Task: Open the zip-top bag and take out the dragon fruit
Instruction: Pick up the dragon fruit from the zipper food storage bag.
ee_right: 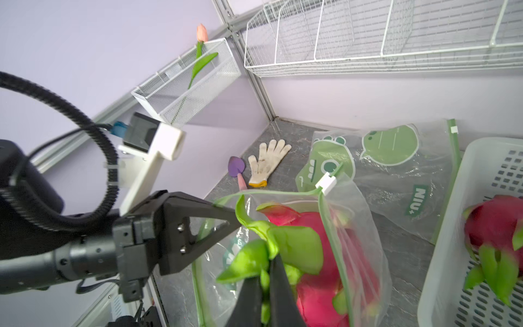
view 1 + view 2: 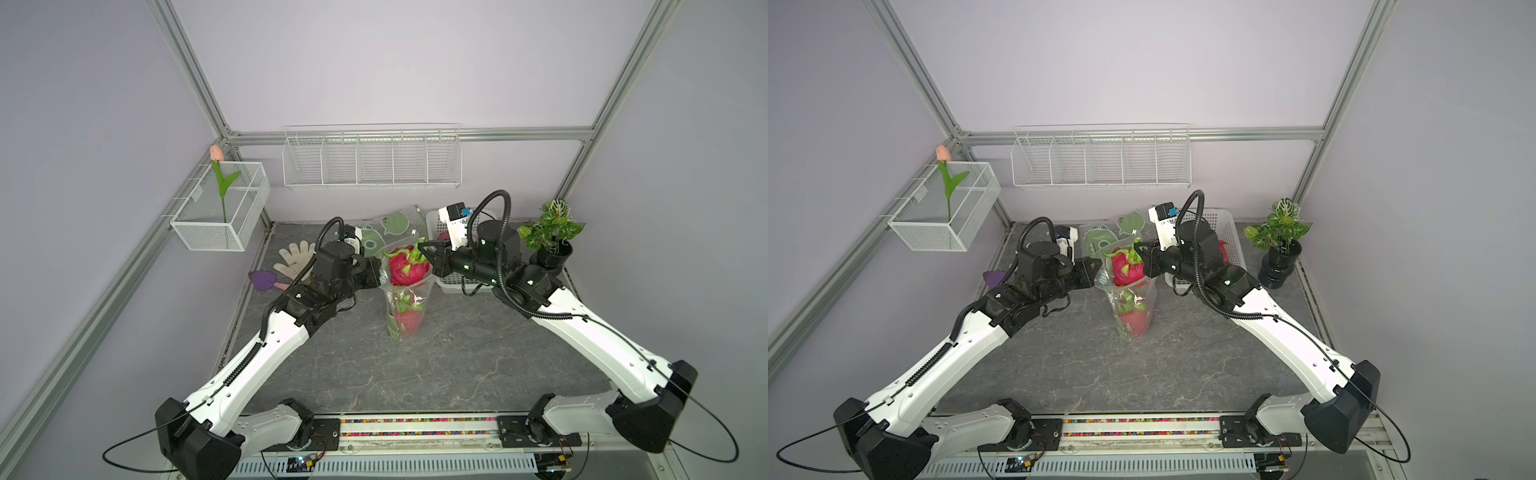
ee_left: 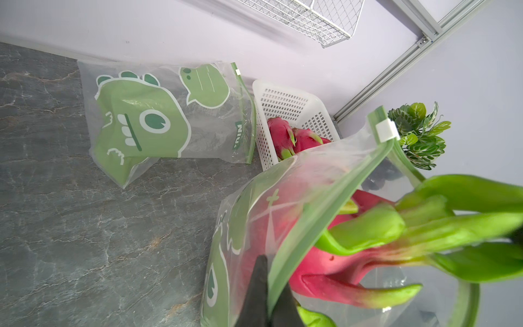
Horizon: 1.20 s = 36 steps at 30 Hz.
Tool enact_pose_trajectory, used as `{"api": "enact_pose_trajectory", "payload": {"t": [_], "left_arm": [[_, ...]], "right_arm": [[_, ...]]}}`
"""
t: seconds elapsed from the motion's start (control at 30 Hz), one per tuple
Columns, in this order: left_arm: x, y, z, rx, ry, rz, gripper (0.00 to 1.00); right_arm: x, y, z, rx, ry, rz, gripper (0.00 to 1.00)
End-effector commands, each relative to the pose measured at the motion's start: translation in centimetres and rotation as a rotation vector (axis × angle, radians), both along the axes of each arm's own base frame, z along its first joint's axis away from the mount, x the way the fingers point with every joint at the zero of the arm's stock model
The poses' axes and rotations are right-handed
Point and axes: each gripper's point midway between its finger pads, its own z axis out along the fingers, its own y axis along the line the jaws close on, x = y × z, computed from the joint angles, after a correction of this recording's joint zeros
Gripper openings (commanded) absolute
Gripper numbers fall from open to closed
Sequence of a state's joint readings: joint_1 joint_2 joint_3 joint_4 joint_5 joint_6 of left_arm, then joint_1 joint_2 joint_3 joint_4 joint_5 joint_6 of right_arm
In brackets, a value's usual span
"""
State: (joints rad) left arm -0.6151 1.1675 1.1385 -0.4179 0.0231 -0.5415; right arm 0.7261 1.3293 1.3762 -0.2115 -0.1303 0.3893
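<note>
A clear zip-top bag [image 2: 405, 307] [image 2: 1133, 307] with green print stands upright mid-table, its mouth open. A magenta dragon fruit [image 2: 405, 266] [image 2: 1123, 268] with green scales sticks out of the mouth. A second dragon fruit [image 2: 409, 320] sits lower inside. My left gripper [image 2: 379, 270] [image 3: 270, 280] is shut on the bag's green zip rim [image 3: 311, 226]. My right gripper [image 2: 422, 249] [image 1: 264, 277] is shut on the upper fruit's green scales [image 1: 294, 243].
A white plastic basket [image 2: 455, 287] [image 3: 283, 99] behind the right arm holds two dragon fruits [image 3: 283, 136]. An empty printed bag [image 2: 399, 224] lies flat at the back. A glove [image 2: 295, 257] and a purple trowel [image 2: 264, 280] lie at the left. A potted plant [image 2: 550, 232] stands at the right.
</note>
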Motion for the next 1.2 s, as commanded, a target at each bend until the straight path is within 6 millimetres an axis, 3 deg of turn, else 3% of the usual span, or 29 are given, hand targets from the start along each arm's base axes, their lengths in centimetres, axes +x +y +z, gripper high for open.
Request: {"api": "enact_pose_trajectory", "payload": {"t": [0.0,0.3,0.8,1.17], "left_arm": [[-0.2,0.7,-0.1,0.009,-0.002,0.02,0.03],[0.2,1.8,-1.0,0.014,0.033,0.085,0.02],[0.0,2.5,-0.8,0.022,0.029,0.098,0.02],[-0.2,2.5,-0.8,0.026,0.032,0.093,0.02]], "right_arm": [[-1.3,0.1,4.5,0.126,-0.087,0.055,0.07],[-2.9,-0.5,8.0,0.172,-0.159,0.095,0.07],[-3.5,-2.5,14.5,0.229,-0.268,0.081,0.07],[-2.1,-7.7,17.6,0.201,-0.331,-0.078,0.07]]}}
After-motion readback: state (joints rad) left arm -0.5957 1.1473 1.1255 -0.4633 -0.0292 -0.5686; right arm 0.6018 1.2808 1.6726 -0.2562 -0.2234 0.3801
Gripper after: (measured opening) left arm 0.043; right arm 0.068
